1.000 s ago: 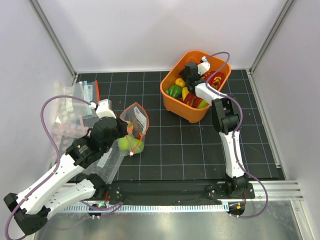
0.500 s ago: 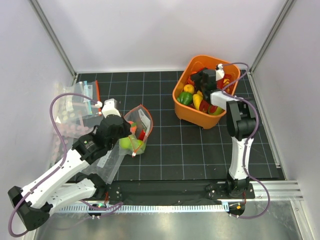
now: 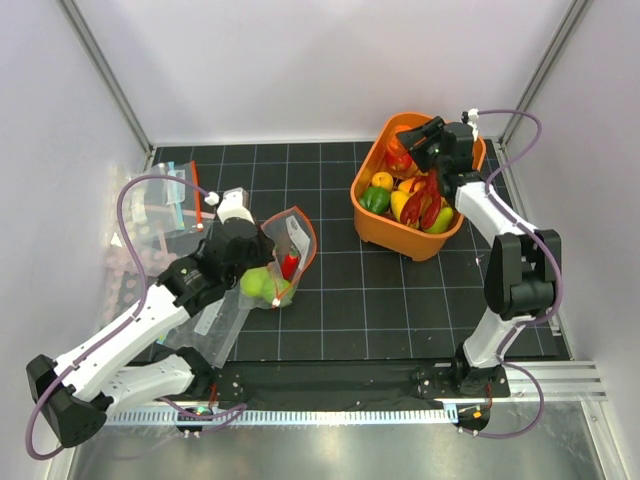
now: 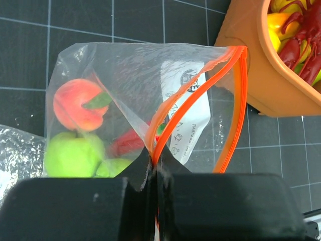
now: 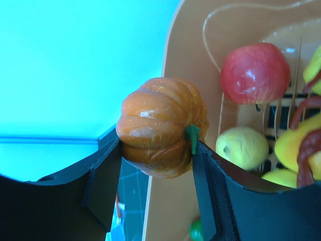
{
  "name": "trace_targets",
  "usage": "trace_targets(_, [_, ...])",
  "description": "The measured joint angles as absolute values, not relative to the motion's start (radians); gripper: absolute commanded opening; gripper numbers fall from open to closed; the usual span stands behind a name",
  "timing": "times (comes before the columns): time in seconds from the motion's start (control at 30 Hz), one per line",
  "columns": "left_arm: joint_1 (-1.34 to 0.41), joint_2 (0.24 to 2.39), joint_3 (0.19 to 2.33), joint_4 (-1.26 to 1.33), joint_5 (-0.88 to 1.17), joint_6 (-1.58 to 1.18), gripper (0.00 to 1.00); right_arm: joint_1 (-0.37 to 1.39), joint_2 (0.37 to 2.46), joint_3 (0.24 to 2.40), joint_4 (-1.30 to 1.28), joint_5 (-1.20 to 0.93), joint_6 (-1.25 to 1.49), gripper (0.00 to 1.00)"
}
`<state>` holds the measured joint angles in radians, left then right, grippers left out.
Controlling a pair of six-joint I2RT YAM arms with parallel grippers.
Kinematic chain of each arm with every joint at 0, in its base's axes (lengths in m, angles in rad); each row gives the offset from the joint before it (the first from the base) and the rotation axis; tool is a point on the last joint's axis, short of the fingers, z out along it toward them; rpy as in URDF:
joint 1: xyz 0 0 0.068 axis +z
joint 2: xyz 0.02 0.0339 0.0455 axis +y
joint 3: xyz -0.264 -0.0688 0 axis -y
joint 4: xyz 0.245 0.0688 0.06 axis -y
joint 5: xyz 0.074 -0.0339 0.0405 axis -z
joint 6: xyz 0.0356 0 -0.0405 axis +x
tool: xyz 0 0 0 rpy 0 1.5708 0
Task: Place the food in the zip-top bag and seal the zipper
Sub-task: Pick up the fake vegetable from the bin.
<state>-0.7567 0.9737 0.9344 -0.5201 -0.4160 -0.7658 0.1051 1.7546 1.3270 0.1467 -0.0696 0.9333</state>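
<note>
The clear zip-top bag (image 3: 290, 250) stands held up left of centre, its mouth gaping. My left gripper (image 3: 258, 262) is shut on one end of the orange-red zipper (image 4: 235, 100), pinched flat between the jaws (image 4: 154, 175). Inside the zip-top bag (image 4: 130, 70) lie food pieces: a peach (image 4: 75, 103), a green apple (image 4: 72, 155) and a red piece (image 4: 128, 143). My right gripper (image 3: 415, 150) hangs over the orange basket's far-left corner, shut on an orange toy pumpkin (image 5: 160, 125) that fills the gap between its fingers (image 5: 157, 145). Its green stem presses against the right finger.
The orange basket (image 3: 385, 228) at back right holds more food: a red apple (image 5: 256, 73), a yellow-green fruit (image 5: 242, 147), a green pepper (image 3: 376, 198), a red lobster (image 3: 428, 200). Clear bags with an orange-red edge (image 3: 165, 190) lie at far left. White walls enclose the mat.
The orange basket has slid right and turned. My right gripper moved right with it, pumpkin in its jaws. The left arm shifted the bag slightly right.
</note>
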Motion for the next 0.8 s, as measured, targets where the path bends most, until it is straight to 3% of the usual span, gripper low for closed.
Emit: trace_targets(0.8, [-0.757, 1.227, 1.184, -0.482, -0.299, -0.722, 0.0, 0.136, 1.252, 1.192, -0.258, -0.49, 0.846, 0.01])
